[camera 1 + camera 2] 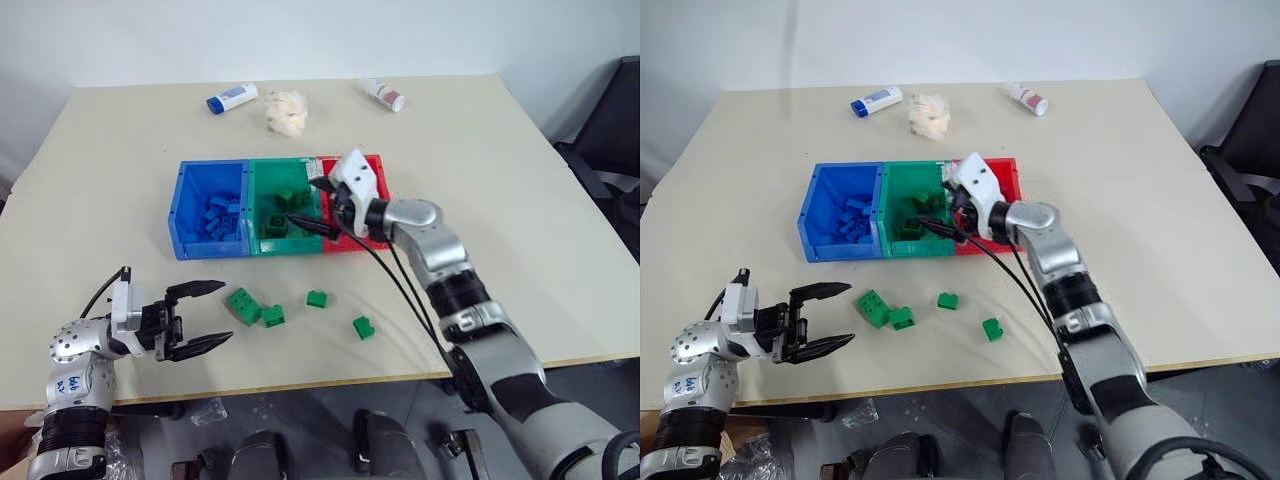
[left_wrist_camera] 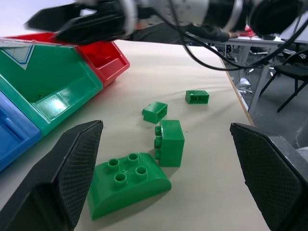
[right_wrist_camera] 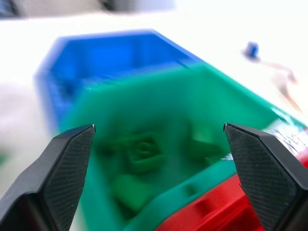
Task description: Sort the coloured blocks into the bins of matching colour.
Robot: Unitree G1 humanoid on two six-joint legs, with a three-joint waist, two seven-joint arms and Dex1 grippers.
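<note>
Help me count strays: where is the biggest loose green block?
In the left eye view, the biggest green block lies on the table before the blue bin, beside the open left gripper.

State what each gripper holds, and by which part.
Nothing is held. The left gripper and the right gripper both stand open and empty.

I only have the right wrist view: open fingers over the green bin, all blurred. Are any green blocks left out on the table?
Observer: Yes, four green blocks lie on the table in front of the bins.
Operator: Where is the other arm?
Observer: The left gripper is open and empty, just beside the nearest of them.
Operator: Any clutter beyond the bins?
Observer: A blue-capped bottle, a crumpled wad and a red-labelled bottle lie along the far side.
</note>
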